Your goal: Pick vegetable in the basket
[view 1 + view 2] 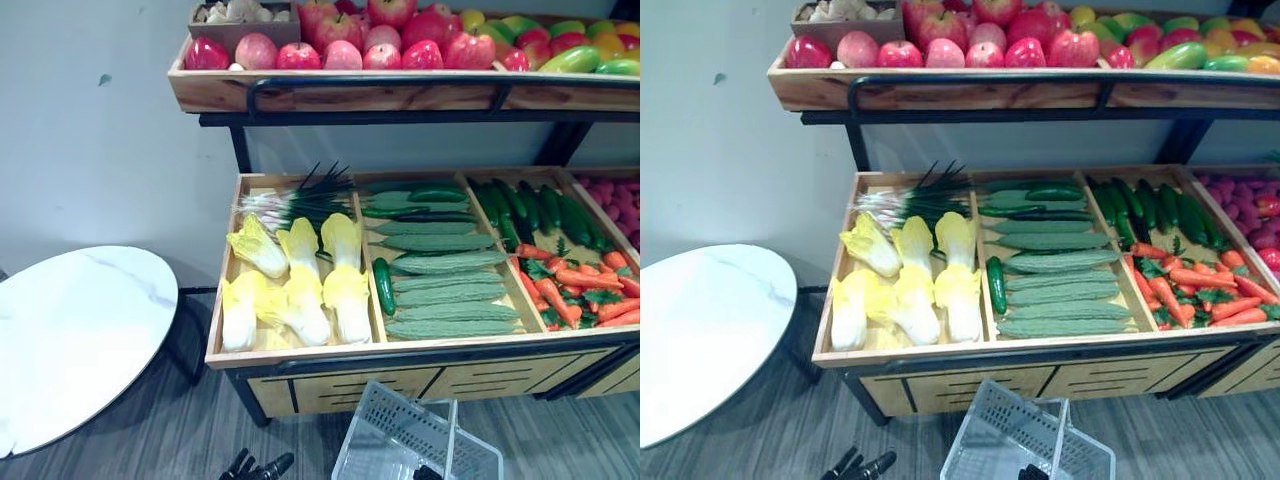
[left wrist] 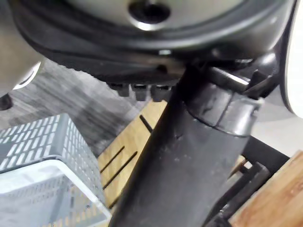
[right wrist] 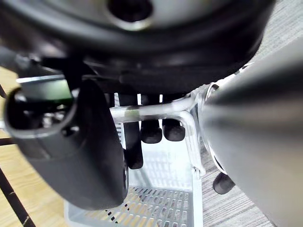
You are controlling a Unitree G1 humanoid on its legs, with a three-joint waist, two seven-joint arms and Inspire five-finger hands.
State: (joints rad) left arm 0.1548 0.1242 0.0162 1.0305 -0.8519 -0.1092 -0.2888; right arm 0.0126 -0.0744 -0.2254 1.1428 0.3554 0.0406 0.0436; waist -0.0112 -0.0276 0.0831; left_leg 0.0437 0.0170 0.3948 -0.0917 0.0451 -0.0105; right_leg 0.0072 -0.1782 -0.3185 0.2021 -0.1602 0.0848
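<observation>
A light grey plastic basket (image 1: 405,440) hangs low in front of the wooden vegetable stand (image 1: 330,352), empty inside. My right hand (image 3: 151,130) has its fingers curled over the basket's plastic handle (image 3: 156,109). My left hand (image 1: 256,467) is low by the stand's front, left of the basket, fingers straight and holding nothing. On the stand lie yellow-white cabbages (image 1: 300,285), spring onions (image 1: 290,200), bumpy green gourds (image 1: 440,285), dark cucumbers (image 1: 384,286) and carrots (image 1: 585,290).
A round white marble table (image 1: 70,350) stands at the left. Above the vegetables an upper shelf (image 1: 400,92) carries apples (image 1: 380,45) and mangoes (image 1: 575,55) on a black frame. Reddish roots (image 1: 620,205) fill the far right bin. Grey floor lies in front.
</observation>
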